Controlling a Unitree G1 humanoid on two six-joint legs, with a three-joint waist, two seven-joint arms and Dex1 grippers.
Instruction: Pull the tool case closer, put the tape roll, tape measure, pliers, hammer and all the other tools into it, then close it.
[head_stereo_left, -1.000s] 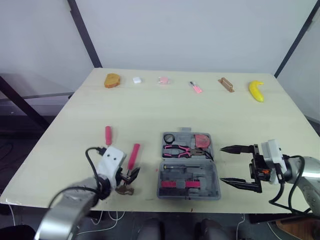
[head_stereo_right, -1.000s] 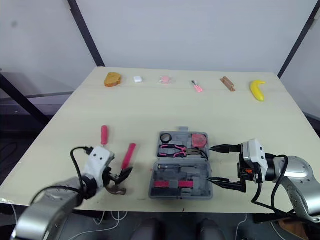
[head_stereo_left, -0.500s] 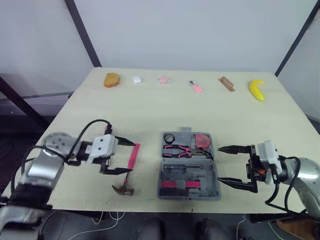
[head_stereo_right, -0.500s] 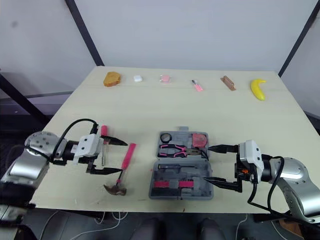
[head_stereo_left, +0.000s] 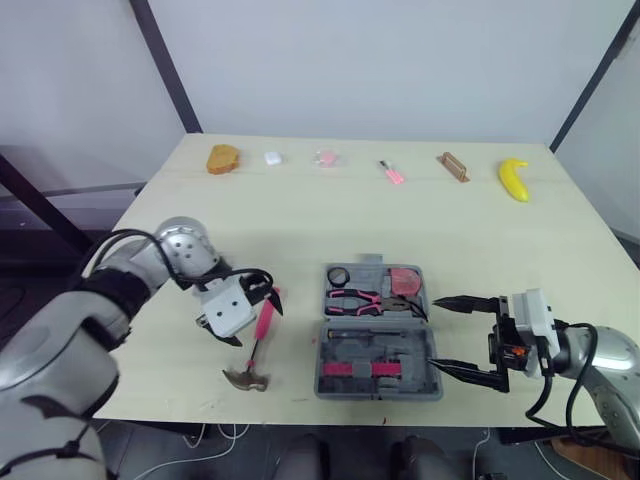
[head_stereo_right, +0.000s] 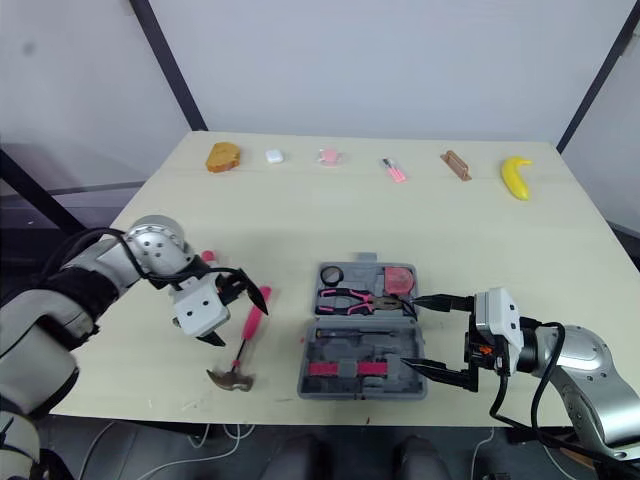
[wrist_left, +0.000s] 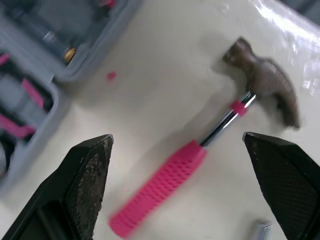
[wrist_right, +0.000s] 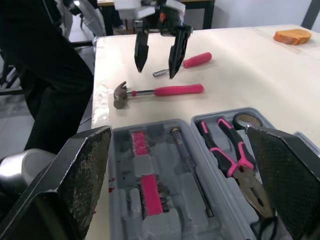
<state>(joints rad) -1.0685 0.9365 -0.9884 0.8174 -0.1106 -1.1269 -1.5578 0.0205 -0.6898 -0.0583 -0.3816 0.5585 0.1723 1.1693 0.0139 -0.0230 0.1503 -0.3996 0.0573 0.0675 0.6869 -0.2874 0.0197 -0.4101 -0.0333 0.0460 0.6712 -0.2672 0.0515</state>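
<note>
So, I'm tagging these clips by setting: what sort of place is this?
Likely a robot test lab, not a real workshop: a plain table by a bare white wall, unrelated props such as a banana lined along its far edge, and an open tool case.

1 tool case (head_stereo_left: 330, 386), 1 hammer (wrist_left: 197, 149), 1 pliers (head_stereo_left: 365, 300), 2 screwdrivers (wrist_right: 197, 59) and 1 banana (head_stereo_left: 513, 181).

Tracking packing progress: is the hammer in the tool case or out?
Out. The hammer lies on the table beside the open tool case, under the open left pincer.
</note>
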